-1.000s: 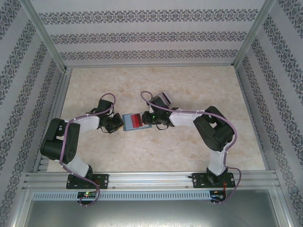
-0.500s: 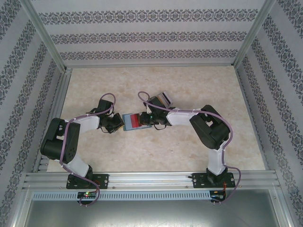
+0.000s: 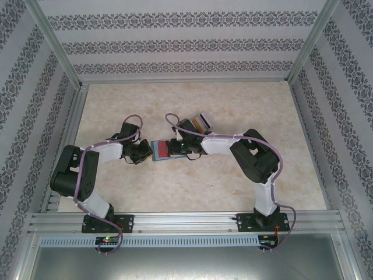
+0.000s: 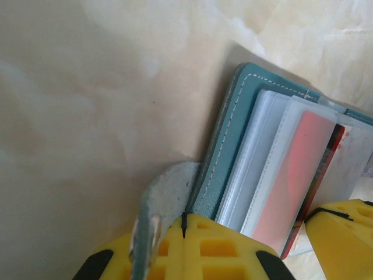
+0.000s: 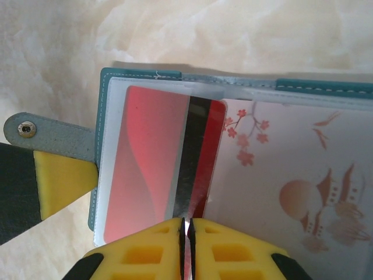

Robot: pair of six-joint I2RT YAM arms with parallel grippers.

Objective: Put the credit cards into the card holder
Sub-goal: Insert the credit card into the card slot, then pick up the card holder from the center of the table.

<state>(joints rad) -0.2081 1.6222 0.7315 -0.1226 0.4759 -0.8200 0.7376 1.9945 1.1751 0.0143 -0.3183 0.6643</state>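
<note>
Right here, the red card lies face up on the left page of the card holder. Its left part sits under a clear sleeve, and its black stripe and right edge are bare. The card holder lies open and flat on the table, midway between my two arms. Its right page shows a printed picture of pink blossoms and a pale sun.

My right claw stands at the card's edge nearest my wrist camera, where the black stripe ends. Its yellow pads are drawn together with only a hairline between them. Whether anything sits in that hairline I cannot tell.

The grey strap tab sticks out from the card holder's left edge with a snap stud at its end. It lies across a yellow finger of my left claw. That claw is fully closed, pads pressed against each other, tips right at the left edge of the teal cover. Whether it pinches the tab or the cover, or merely touches them, I cannot tell.

From above, my wrists meet at the card holder, the left claw from the left, the right claw from the right. A few other cards stand just beyond my right wrist, apart from the card holder.
</note>
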